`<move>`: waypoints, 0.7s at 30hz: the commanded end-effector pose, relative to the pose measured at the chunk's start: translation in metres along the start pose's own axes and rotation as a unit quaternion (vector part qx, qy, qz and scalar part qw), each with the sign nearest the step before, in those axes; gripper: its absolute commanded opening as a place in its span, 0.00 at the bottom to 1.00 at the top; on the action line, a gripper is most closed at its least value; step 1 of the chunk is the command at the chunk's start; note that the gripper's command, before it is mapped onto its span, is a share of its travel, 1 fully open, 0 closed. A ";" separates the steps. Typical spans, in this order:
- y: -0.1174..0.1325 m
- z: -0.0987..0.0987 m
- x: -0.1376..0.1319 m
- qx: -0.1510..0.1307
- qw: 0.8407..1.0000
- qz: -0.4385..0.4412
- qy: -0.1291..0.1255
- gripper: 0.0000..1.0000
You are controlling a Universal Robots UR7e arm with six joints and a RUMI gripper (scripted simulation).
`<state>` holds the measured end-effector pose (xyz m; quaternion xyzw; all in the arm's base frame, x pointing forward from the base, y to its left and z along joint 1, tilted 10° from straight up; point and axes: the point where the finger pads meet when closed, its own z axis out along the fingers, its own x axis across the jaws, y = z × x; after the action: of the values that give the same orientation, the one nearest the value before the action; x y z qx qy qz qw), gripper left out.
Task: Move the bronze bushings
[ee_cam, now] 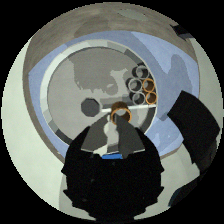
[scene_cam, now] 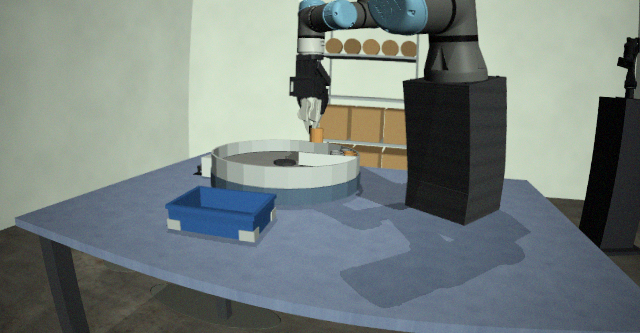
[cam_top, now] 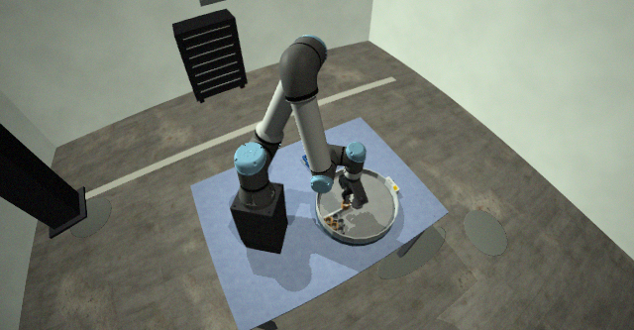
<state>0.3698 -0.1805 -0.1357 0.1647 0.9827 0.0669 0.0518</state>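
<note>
My gripper [cam_top: 349,199] [scene_cam: 312,124] [ee_cam: 116,118] is shut on the wall of a bronze bushing [cam_top: 345,205] [scene_cam: 316,135] [ee_cam: 120,106]. It holds the bushing upright, above the turntable [cam_top: 378,203] [scene_cam: 280,174] [ee_cam: 62,92]. Two other bronze bushings stand in a cluster near the turntable's rim, one here [ee_cam: 153,87] and one beside it [ee_cam: 155,99]. Steel bushings [ee_cam: 135,78] stand against them. The blue crate [scene_cam: 215,222] [cam_top: 305,161] stands outside the turntable; the part of its inside that shows in the exterior view holds no bushing. Its floor is partly hidden.
A thin white divider [ee_cam: 142,107] [cam_top: 334,213] runs inward from the turntable's rim beside the cluster. A dark hub [ee_cam: 91,107] [scene_cam: 285,162] sits at its centre. The arm's black pedestal [cam_top: 260,223] [scene_cam: 442,148] stands beside the turntable. The raised rim surrounds the bushings.
</note>
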 end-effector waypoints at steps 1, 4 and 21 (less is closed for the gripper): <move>0.007 0.000 -0.007 0.000 0.997 -0.076 0.000 0.00; 0.008 0.000 -0.008 0.000 0.996 -0.090 0.000 0.00; 0.037 0.001 -0.029 0.001 0.941 -0.338 0.002 0.00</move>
<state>0.4018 -0.1599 -0.1304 -0.1162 0.9900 0.0463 0.0651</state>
